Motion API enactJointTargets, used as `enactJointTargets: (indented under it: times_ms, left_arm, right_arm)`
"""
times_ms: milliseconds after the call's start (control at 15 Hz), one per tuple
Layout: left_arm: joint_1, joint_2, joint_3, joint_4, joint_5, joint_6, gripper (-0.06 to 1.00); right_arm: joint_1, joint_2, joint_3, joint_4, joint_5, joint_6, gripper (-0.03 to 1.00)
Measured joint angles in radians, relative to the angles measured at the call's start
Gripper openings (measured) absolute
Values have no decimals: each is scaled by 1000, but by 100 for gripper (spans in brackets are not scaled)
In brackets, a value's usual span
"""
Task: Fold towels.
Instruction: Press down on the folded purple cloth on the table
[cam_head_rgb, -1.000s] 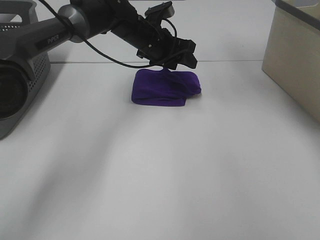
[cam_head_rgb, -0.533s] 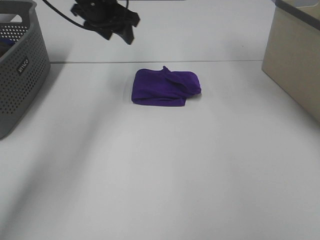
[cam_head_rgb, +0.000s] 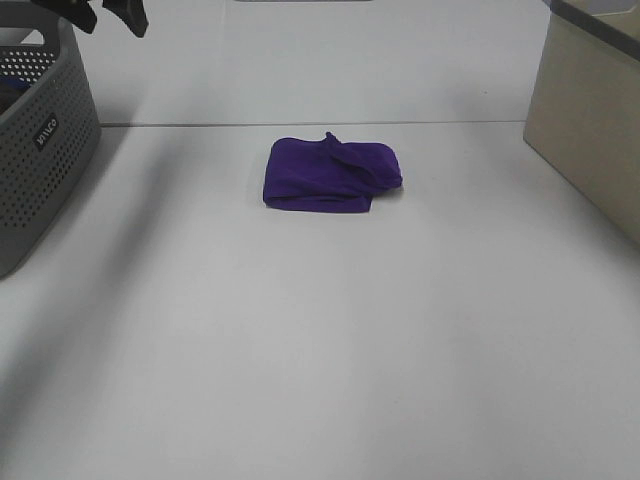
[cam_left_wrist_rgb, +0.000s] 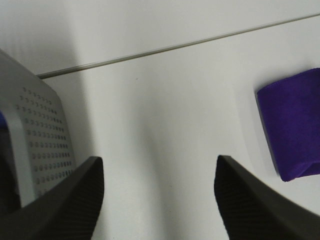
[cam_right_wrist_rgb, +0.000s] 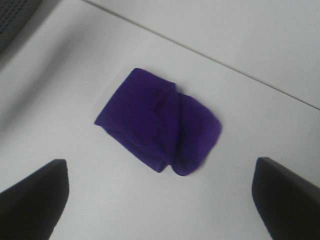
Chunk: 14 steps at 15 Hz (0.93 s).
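Note:
The purple towel (cam_head_rgb: 330, 175) lies folded into a small bundle on the white table, with nothing touching it. In the exterior view only the dark fingertips of my left gripper (cam_head_rgb: 105, 12) show, at the top left corner above the basket and far from the towel. In the left wrist view that gripper (cam_left_wrist_rgb: 160, 210) is open with bare table between its fingers, and the towel (cam_left_wrist_rgb: 295, 130) lies off to one side. My right gripper (cam_right_wrist_rgb: 160, 200) is open wide above the towel (cam_right_wrist_rgb: 160, 125) with nothing held. It does not show in the exterior view.
A grey perforated basket (cam_head_rgb: 45, 150) stands at the table's left edge, also seen in the left wrist view (cam_left_wrist_rgb: 35, 130). A beige box (cam_head_rgb: 590, 110) stands at the right. A seam line (cam_head_rgb: 450, 122) runs across the table behind the towel.
My left arm has pulled away from the towel, up and to the left, until only its fingertips show over the basket. The towel stays where it lay.

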Motion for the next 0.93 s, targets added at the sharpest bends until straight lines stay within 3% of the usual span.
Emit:
enactJointTargets:
  times_ms: [67,133,267,667,933]
  left_arm:
    - [11,-13,0,0,0,-3,59]
    - [18,-36,0,8,1,-6,59]
    - [18,-46,0,3,1,-6,59]
    - [18,-47,0,-7,1,-6,59]
    - [18,-47,0,-26,1,-26,59]
  right_arm:
    - [0,44,6,118,0,-88,96]
    - [0,138,10,334,1,-267,96]
    - [0,198,11,425,1,-368,96]
    - [40,370,10,524,-47,-594,96]
    - [57,487,-61,527,-106,-633,96]
